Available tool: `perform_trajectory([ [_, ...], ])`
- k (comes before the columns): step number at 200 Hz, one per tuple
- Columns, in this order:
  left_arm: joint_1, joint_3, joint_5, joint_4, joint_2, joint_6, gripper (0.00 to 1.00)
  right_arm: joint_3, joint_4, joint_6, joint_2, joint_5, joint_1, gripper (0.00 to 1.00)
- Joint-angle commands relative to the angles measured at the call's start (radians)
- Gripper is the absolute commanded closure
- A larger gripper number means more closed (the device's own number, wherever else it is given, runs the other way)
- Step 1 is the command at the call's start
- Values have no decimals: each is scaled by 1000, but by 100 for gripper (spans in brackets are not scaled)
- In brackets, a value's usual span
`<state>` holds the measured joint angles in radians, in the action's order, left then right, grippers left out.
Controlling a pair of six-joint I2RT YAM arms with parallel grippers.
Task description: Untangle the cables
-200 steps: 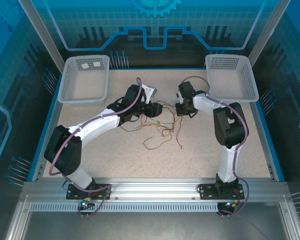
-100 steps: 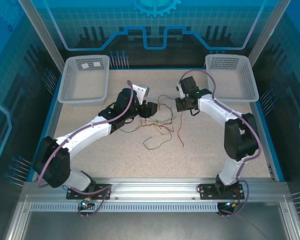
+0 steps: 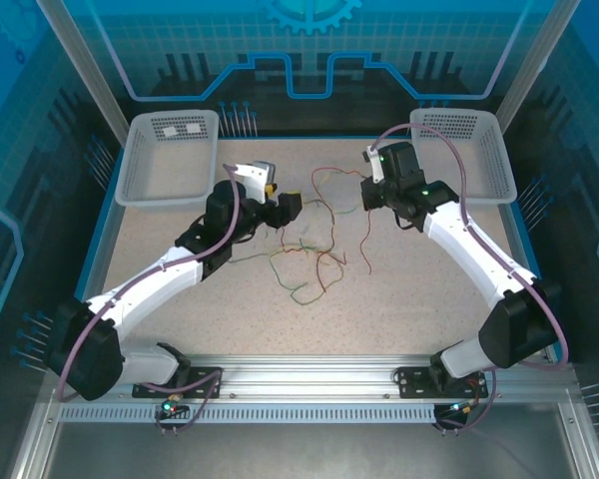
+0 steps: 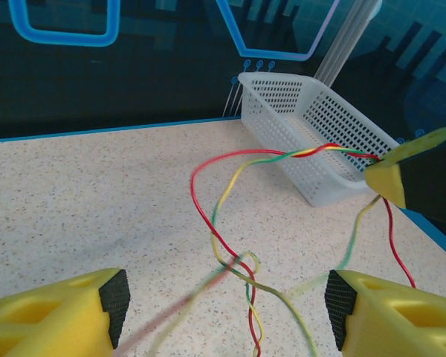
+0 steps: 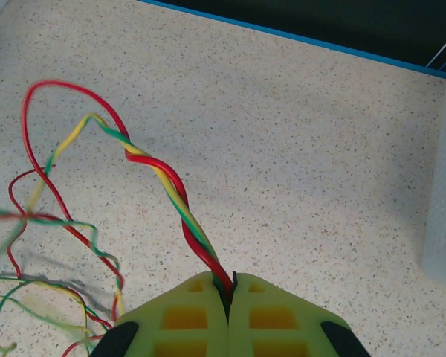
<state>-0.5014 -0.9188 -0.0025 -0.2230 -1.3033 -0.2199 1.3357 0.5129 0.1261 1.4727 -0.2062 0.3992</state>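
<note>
Top external view: counter (image 3: 399, 299), a left basket (image 3: 170, 200) and a right basket (image 3: 464, 195) at its far corners, cables (image 3: 314, 261) tangled mid-counter between the arms. The right gripper (image 5: 229, 288) is clenched on a twisted red-yellow-green strand (image 5: 175, 186). The left gripper (image 4: 227, 297) stands released, loose wires lying between its jaws. The step in hand is probably parting the twist: the left should pinch one wire near the knot, then draw away slowly while the right holds firm.

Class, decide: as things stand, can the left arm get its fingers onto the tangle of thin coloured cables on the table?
Probably yes. The left fingers stand open with the thin red, green and yellow cables lying on speckled table ahead between them; the right fingers pinch the far twisted end.
</note>
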Motion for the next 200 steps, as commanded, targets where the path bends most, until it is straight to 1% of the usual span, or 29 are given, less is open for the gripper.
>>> perform_trajectory([
  [1,23,9,39,-54,19,-30,26,13,28,-12,-8,19,3,100],
  [16,27,15,40,-55,22,-26,26,4,24,3,-21,11,-3,100],
  [35,32,11,53,-49,15,-8,27,-34,-24,1,-53,-50,3,100],
  [53,34,3,68,-48,8,13,27,-59,-59,32,-97,-111,3,100],
  [64,34,5,94,-67,6,25,27,-89,-108,42,-141,-117,1,100],
  [80,34,17,152,-114,-2,42,26,-126,-177,27,-204,-66,0,100],
  [98,34,6,200,-121,-15,46,27,-155,-229,30,-266,-66,0,100],
  [112,33,8,253,-142,-30,52,27,-184,-269,27,-301,-36,-6,100],
  [138,29,10,275,-146,-52,50,27,-219,-312,29,-346,65,-2,100],
  [151,26,21,277,-155,-55,49,28,-255,-362,13,-380,130,2,100],
  [165,25,35,297,-179,-61,46,28,-304,-423,4,-415,170,1,100],
  [191,16,44,347,-227,-88,38,28,-365,-499,-5,-438,273,1,100],
  [200,4,47,360,-251,-102,41,28,-366,-499,13,-432,283,1,100],
])
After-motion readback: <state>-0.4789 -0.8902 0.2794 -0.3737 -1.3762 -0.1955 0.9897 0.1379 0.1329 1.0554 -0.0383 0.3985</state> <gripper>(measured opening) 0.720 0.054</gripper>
